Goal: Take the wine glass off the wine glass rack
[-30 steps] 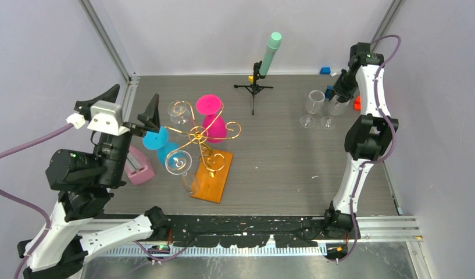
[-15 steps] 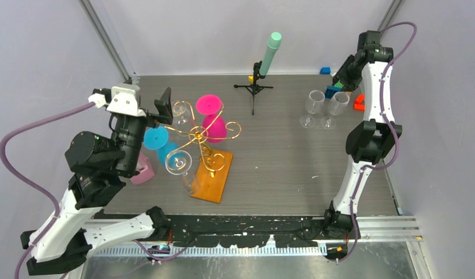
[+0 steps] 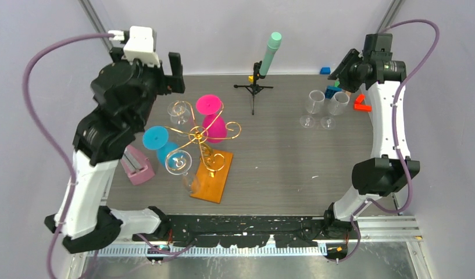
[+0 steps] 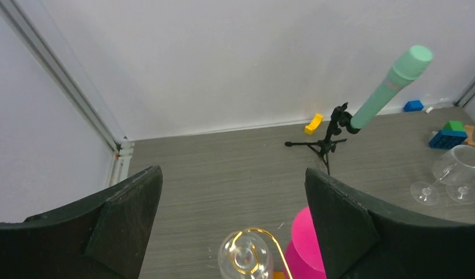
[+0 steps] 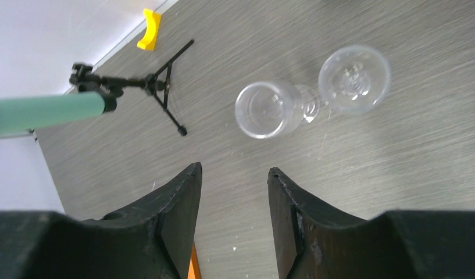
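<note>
Lowering the empty, wide-spread left gripper (image 4: 232, 174) from above the rack (image 3: 195, 135) onto the clear glass (image 3: 178, 110) on its rear-left curl should work best with a gentle pinch just under the curl, then an outward slide.

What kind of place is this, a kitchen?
Probably a robot testing lab, not a kitchen. The left arm and right arm are bolted to a table between plain walls, with odd props: a wine glass rack, toy blocks and a mint-green cylinder on a tripod.
</note>
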You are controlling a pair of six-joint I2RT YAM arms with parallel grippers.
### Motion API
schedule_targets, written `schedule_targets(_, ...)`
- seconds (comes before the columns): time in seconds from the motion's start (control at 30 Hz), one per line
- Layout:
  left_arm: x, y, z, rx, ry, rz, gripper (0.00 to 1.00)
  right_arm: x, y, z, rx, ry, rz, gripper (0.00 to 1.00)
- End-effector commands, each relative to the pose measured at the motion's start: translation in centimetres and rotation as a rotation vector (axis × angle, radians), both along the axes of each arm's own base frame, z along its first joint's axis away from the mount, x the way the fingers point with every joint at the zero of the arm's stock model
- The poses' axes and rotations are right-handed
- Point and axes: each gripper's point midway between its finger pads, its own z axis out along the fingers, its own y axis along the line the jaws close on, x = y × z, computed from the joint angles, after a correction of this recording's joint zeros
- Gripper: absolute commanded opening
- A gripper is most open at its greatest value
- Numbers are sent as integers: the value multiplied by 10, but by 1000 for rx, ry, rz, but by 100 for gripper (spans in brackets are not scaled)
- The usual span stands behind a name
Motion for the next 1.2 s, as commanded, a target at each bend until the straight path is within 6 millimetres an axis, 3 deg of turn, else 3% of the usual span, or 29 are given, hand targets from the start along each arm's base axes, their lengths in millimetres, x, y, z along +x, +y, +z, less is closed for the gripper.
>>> schedule_targets(0.0,22,-17,-56,-91,266,-149,96,-17,23,24,55,-113,55,52)
schedule_targets(0.1,41,-5,-66,-170,321,-168,96,-36,37,35,97,-170,82,53)
schedule_targets(0.27,59,13,-83,-416,431,-268,96,-62,60,25,177,-171,128,53)
schedule_targets(0.3,63,25,-82,-473,429,-269,96,-69,64,22,188,-167,137,53)
schedule_targets(0.53,51,31,-106,-725,525,-349,94,-100,82,13,250,-163,176,53)
schedule_targets(0.83,46,28,-132,-856,585,-355,75,-115,90,-3,264,-115,205,53)
schedule_targets(1.03,36,29,-146,-879,631,-321,71,-121,94,-5,267,-109,222,53)
schedule_targets(1.17,29,27,-153,-899,655,-320,59,-124,92,-5,259,-115,217,53)
